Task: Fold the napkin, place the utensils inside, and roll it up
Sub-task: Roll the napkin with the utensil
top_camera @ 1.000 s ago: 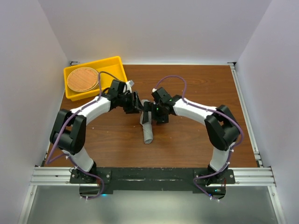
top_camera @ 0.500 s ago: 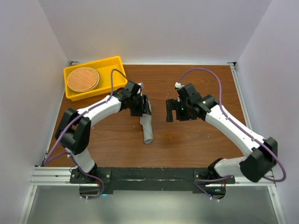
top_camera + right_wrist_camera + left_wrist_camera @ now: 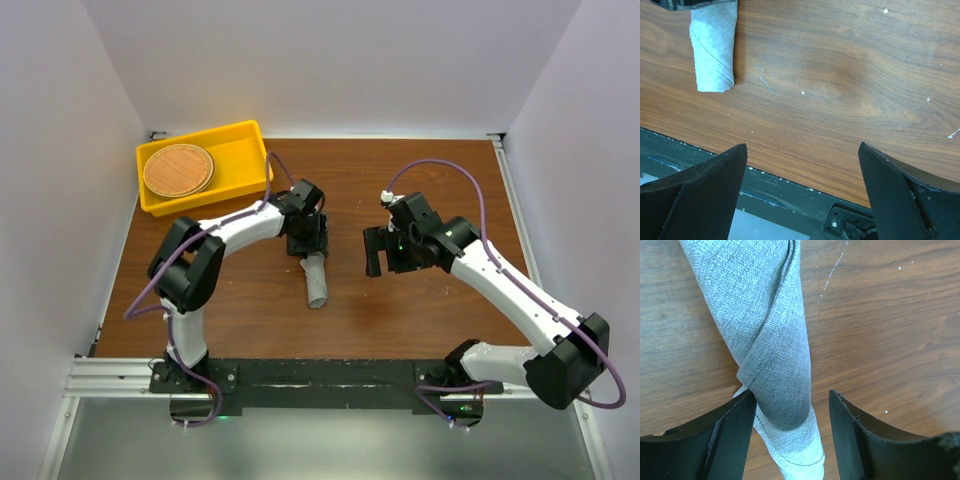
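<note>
Napkin [image 3: 774, 340], rolled, lies inside the spread left gripper [image 3: 792, 404].

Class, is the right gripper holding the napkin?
No, the right gripper is open over the table; the napkin lies apart from it.

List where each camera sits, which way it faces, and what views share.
Top external: above and behind the bases, looking down on the table; left arm and right arm show.
Left wrist: looks down at the rolled napkin between the fingers of the open left pincer.
Right wrist: looks down past the open right pincer at bare wood and the near edge.
Shared: all three show the napkin.
</note>
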Controlling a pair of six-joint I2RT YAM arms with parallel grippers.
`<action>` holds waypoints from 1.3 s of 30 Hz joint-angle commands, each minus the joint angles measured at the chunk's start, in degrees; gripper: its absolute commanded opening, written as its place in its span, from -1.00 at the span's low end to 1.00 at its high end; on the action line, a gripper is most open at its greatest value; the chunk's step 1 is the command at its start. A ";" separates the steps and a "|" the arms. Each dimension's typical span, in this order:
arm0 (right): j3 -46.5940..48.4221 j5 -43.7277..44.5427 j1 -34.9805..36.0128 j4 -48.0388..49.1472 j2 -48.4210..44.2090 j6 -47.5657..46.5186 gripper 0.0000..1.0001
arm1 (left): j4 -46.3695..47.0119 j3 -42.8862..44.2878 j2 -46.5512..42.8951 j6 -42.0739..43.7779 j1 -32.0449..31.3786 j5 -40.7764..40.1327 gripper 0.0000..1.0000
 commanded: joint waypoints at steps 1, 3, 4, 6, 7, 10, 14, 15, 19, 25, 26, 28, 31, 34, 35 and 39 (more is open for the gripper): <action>1.33 0.41 -0.13 0.26 -1.42 -2.28 0.95 | -2.35 2.94 1.36 -1.23 -0.86 -3.56 0.29; 1.69 0.58 -0.13 0.35 -1.33 -2.98 0.95 | -2.88 3.38 2.23 -1.23 -1.12 -4.44 0.28; 1.69 0.67 -0.13 0.27 -1.24 -3.07 0.95 | -3.67 3.64 2.85 -1.23 -1.12 -4.53 0.28; 1.69 0.50 -0.13 0.18 -0.98 -3.34 0.96 | -4.29 4.35 3.03 -1.41 -1.65 -5.23 0.27; 1.69 0.41 -0.22 0.18 -0.81 -3.34 0.96 | -4.99 4.61 2.94 -1.75 -1.82 -5.23 0.27; 1.86 -0.03 -0.31 0.53 -0.72 -3.60 0.96 | -5.52 5.14 2.94 -1.93 -2.09 -6.82 0.26; 1.86 -0.38 -0.40 1.05 -0.80 -3.78 0.96 | -5.87 4.61 4.08 -2.55 -2.35 -7.08 0.18; 1.86 -0.38 -0.40 1.06 -0.80 -3.86 0.95 | -5.96 4.44 4.17 -2.64 -2.53 -7.69 0.14; 1.43 -0.38 -0.40 1.23 -1.24 -4.04 0.96 | -7.54 5.13 5.05 -3.77 -2.79 -10.15 -0.01; 1.69 -0.38 -0.31 1.67 -1.07 -4.57 0.96 | -15.00 7.51 6.28 -4.75 -2.97 -18.67 -0.43; 1.69 -0.38 -0.31 1.93 -1.07 -4.65 0.96 | -15.97 7.60 6.28 -4.48 -2.97 -21.55 -0.53; 1.60 -0.38 -0.40 2.46 -1.07 -4.83 0.96 | -19.75 7.86 6.45 -3.52 -2.88 -24.90 -0.58; 0.98 -1.79 -0.48 3.34 -1.24 -5.27 0.96 | -25.91 6.64 4.97 -1.59 -2.97 -35.19 -0.71; 0.11 -2.58 -0.40 4.04 -1.33 -5.27 0.96 | -27.76 4.53 3.91 0.87 -2.62 -40.47 -0.72; 0.02 -2.84 -0.48 4.31 -1.24 -5.18 0.96 | -28.37 3.91 3.65 1.40 -2.62 -43.44 -0.72; 0.10 -3.19 -0.40 4.31 -0.98 -5.36 0.96 | -27.23 -1.26 2.77 7.02 -1.83 -50.05 -0.72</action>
